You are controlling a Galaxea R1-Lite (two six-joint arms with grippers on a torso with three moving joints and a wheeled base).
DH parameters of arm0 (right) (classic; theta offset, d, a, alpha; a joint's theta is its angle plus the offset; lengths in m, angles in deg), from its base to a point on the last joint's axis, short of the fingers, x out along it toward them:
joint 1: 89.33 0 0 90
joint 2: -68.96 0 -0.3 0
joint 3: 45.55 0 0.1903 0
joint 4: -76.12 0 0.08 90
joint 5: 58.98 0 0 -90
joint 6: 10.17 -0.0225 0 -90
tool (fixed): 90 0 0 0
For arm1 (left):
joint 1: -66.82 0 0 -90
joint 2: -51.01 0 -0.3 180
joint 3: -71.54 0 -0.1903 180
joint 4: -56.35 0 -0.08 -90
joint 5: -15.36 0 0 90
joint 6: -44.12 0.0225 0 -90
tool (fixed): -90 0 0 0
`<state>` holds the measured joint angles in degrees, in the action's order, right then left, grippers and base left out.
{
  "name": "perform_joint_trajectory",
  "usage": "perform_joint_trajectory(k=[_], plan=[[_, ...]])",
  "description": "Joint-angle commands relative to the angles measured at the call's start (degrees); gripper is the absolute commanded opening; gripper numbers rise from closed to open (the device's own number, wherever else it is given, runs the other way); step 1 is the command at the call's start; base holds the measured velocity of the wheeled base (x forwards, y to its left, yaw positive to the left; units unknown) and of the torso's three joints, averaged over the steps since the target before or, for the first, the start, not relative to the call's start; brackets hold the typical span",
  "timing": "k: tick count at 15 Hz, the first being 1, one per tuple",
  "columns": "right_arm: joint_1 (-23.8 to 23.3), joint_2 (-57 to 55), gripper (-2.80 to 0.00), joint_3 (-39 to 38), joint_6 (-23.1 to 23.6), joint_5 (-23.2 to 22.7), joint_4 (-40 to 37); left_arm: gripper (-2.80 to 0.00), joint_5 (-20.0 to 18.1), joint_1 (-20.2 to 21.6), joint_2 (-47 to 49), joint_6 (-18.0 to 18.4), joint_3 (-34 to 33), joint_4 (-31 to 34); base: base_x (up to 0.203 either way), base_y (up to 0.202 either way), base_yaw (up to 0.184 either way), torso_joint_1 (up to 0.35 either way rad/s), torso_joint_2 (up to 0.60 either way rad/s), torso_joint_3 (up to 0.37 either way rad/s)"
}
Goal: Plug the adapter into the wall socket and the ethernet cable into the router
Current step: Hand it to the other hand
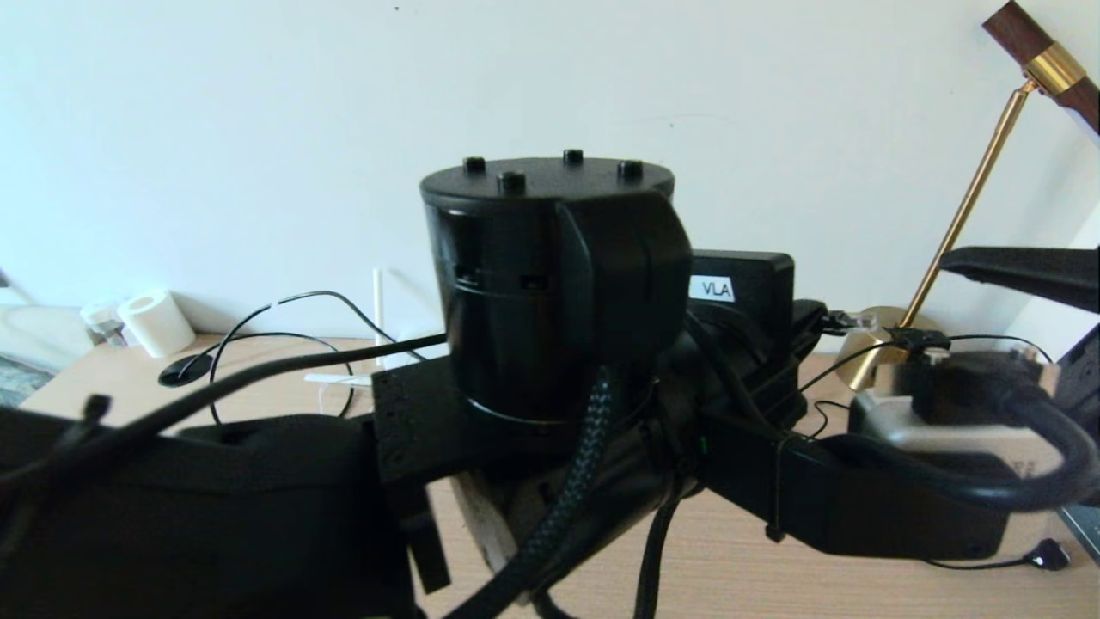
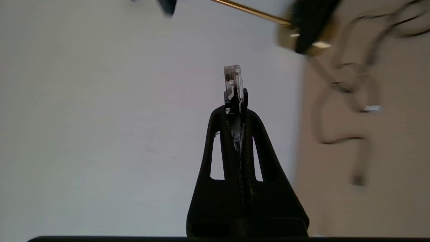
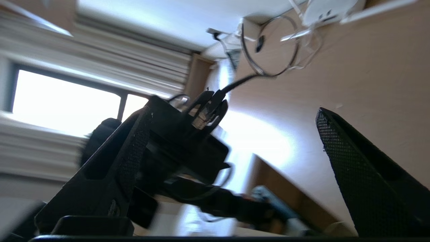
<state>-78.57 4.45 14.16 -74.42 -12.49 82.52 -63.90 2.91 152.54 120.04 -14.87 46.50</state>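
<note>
Clear-tipped plug of the ethernet cable juts beyond the left claw, clamped on it for insertion. Right claw hovers apart, empty; the router lies well away on the table.

The head camera looks forward and down, its middle blocked by the left arm close before it, desk and wall beyond. The left wrist camera faces the wall past its fingers. The right wrist camera, tilted, shares the desk and router.
</note>
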Motion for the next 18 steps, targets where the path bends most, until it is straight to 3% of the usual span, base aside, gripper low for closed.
perform_joint_trajectory(k=[1, 2, 4, 5, 9, 11, 15, 18], plan=[[-0.08, 2.51, 0.0, -2.31, 10.02, -0.04, 0.19, -2.8, -0.32, -0.34, -5.31, -18.28, -0.26, 14.37, 0.0, 0.0, 0.0, 0.0, 0.0, 0.0], [-0.09, 3.82, 0.0, -3.79, 14.23, 0.23, 0.14, -2.8, -1.44, -0.62, -7.12, -23.36, -0.28, 21.83, 0.0, 0.0, 0.0, 0.0, 0.0, 0.0], [0.29, 5.58, 0.0, -5.18, 19.44, 0.93, -0.33, -2.8, -4.93, -0.74, -8.67, -27.85, 0.17, 32.26, 0.0, 0.0, 0.0, 0.0, 0.0, 0.0], [0.99, 5.57, 0.0, -5.23, 20.63, 0.94, -0.49, -2.8, -5.8, -0.75, -7.88, -29.49, 0.94, 34.37, 0.0, 0.0, 0.0, 0.0, 0.0, 0.0], [5.84, 5.49, 0.0, -7.09, 23.07, 1.04, -2.15, -2.8, -5.92, -0.53, -0.59, -29.77, 10.78, 38.96, 0.0, 0.0, 0.0, 0.0, 0.0, 0.0], [6.36, 5.53, 0.0, -9.96, 28.44, 1.32, -3.37, -2.8, -4.64, -0.52, 2.83, -29.71, 19.34, 46.53, 0.0, 0.0, 0.0, 0.0, 0.0, 0.0], [6.3, 5.44, 0.0, -10.32, 28.21, 1.57, -5.16, -2.8, 0.53, -0.65, 9.4, -28.45, 36.18, 65.52, 0.0, 0.0, 0.0, 0.0, 0.0, 0.0], [6.38, 5.62, 0.0, -10.33, 27.25, 1.94, -5.0, -2.8, 3.02, -1.67, 10.11, -27.06, 37.64, 69.27, 0.0, 0.0, 0.0, 0.0, 0.0, 0.0]])
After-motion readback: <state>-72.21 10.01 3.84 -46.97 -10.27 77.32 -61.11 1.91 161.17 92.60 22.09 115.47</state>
